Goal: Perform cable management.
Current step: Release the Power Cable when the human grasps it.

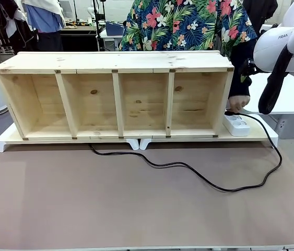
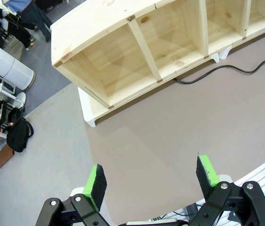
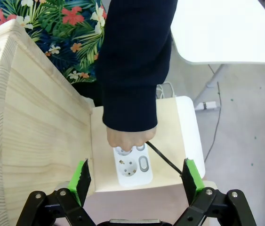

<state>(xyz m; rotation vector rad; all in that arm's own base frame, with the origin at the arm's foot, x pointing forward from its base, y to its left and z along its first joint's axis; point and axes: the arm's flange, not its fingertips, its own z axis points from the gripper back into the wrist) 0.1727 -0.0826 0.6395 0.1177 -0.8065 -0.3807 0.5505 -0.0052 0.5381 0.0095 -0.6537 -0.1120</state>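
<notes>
The cable (image 1: 167, 166) is a thin black cord that comes out from under the wooden shelf (image 1: 118, 63) and snakes across the brown tabletop. It loops round on the right and runs up to the white power strip (image 1: 236, 125). In the right wrist view a person's hand (image 3: 127, 139) in a dark sleeve presses down on the power strip (image 3: 133, 165), and the cable (image 3: 164, 159) leaves from under that hand. My right gripper (image 3: 135, 175) hangs open above the strip, touching nothing. High over the table's left end, my left gripper (image 2: 151, 176) is open and empty, well clear of the cable (image 2: 231, 67).
The shelf stands on white risers (image 1: 139, 143) at the far side of the brown mat (image 1: 136, 209). My white right arm (image 1: 285, 47) and its thick black hose hang at the upper right. A white table (image 3: 226, 28) stands beyond the strip. A white cylindrical appliance (image 2: 11, 69) and bags sit on the floor to the left.
</notes>
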